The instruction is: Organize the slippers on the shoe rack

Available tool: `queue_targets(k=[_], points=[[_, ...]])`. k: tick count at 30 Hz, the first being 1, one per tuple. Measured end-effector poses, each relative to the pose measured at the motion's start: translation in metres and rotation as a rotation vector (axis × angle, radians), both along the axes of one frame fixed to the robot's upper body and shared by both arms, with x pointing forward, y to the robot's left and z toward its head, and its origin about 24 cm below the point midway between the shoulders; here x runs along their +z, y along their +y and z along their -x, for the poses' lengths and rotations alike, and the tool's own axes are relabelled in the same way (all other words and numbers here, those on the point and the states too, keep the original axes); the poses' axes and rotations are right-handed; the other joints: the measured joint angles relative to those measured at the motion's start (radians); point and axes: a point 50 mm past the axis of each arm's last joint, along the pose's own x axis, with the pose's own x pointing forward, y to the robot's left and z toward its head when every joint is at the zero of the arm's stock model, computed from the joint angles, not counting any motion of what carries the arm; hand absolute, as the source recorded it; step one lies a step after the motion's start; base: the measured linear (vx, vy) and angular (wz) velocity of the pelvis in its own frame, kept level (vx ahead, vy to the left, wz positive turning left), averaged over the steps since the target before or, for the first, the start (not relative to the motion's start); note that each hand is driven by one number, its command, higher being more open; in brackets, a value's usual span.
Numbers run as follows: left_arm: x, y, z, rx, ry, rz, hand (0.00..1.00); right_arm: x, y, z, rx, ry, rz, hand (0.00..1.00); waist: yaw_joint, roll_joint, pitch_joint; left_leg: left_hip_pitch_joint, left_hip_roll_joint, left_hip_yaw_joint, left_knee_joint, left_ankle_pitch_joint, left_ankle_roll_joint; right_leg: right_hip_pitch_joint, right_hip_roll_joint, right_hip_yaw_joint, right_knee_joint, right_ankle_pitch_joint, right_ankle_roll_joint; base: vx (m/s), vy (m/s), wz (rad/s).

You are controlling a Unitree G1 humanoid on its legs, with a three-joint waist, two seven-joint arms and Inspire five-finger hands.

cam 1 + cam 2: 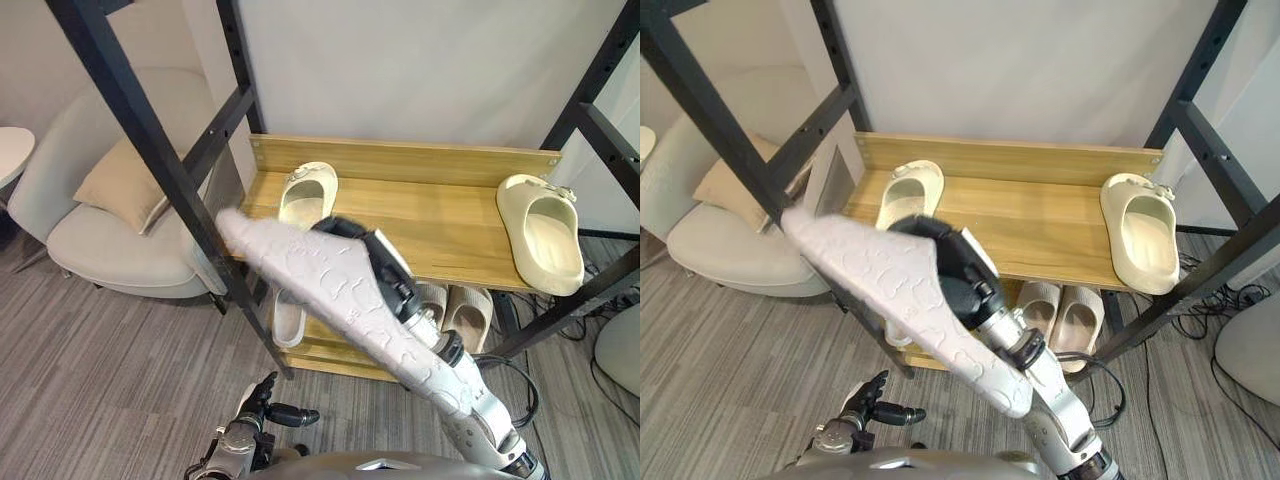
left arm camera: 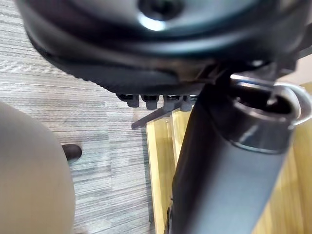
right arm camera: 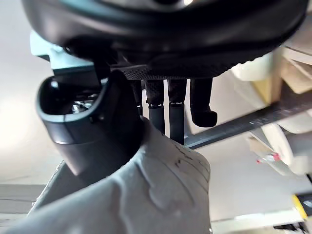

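Currently a pale grey slipper (image 1: 300,272) is held tilted on its side in the air just in front of the shoe rack (image 1: 400,160), with one end reaching toward the rack's left front post (image 1: 150,130). The step in hand is judged to be the placing of it on the rack's lower shelf. For that to go well, the slipper would need to be turned sole-down, kept off the post, and lowered onto the bare wood beside the matching pale slipper (image 1: 307,193) at the shelf's left. The slipper is clamped by the right hand (image 1: 358,238): the thumb is pressed on one face and the fingers (image 3: 176,117) are curled over the other. A beige pair (image 1: 455,312) sits on the rack's lower shelf. The left hand (image 1: 268,408) hangs low, well in front of the rack, and is open and empty.
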Motion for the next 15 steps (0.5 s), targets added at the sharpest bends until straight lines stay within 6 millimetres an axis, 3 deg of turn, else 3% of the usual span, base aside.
queue_targets(k=[3, 8, 11, 13, 14, 15], points=[[0.001, 0.000, -0.002, -0.010, -0.006, 0.008, 1.00, -0.018, -0.002, 0.005, 0.050, 0.046, 0.104, 0.00, 0.008, 0.000, 0.001, -0.022, -0.005, -0.033, 0.002, 0.011, -0.002, -0.003, 0.000, -0.032, 0.000, -0.002, 0.003, -0.04, -0.022, 0.30], [0.003, 0.003, -0.006, -0.002, -0.025, 0.019, 1.00, -0.030, -0.014, 0.004, 0.047, -0.006, 0.310, 0.00, 0.014, 0.006, 0.017, -0.110, -0.007, -0.080, 0.041, 0.017, -0.004, -0.065, -0.002, -0.076, 0.041, -0.019, 0.000, -0.05, -0.001, 0.32], [0.009, 0.001, -0.024, 0.009, -0.077, 0.033, 1.00, -0.033, -0.021, -0.009, 0.007, -0.069, 0.448, 0.00, 0.032, 0.025, 0.090, -0.212, 0.001, -0.108, 0.148, 0.001, -0.010, -0.154, -0.007, -0.092, 0.158, -0.054, -0.015, -0.10, 0.003, 0.26], [0.018, -0.002, -0.044, 0.028, -0.143, 0.055, 1.00, -0.026, -0.027, -0.027, -0.053, -0.165, 0.558, 0.00, 0.040, 0.040, 0.171, -0.300, -0.001, -0.131, 0.256, -0.027, -0.018, -0.255, -0.033, -0.106, 0.324, -0.120, -0.025, -0.20, 0.001, 0.29], [0.018, -0.002, -0.045, 0.029, -0.147, 0.057, 1.00, -0.026, -0.027, -0.028, -0.056, -0.169, 0.563, 0.00, 0.040, 0.041, 0.174, -0.305, -0.001, -0.132, 0.262, -0.028, -0.018, -0.261, -0.035, -0.106, 0.333, -0.124, -0.026, -0.28, -0.006, 0.14], [0.024, -0.003, -0.056, 0.042, -0.187, 0.064, 1.00, -0.020, -0.031, -0.038, -0.099, -0.233, 0.623, 0.00, 0.052, 0.044, 0.203, -0.379, -0.009, -0.134, 0.330, -0.044, -0.023, -0.346, -0.058, -0.103, 0.440, -0.166, -0.032, -0.27, -0.030, 0.12]])
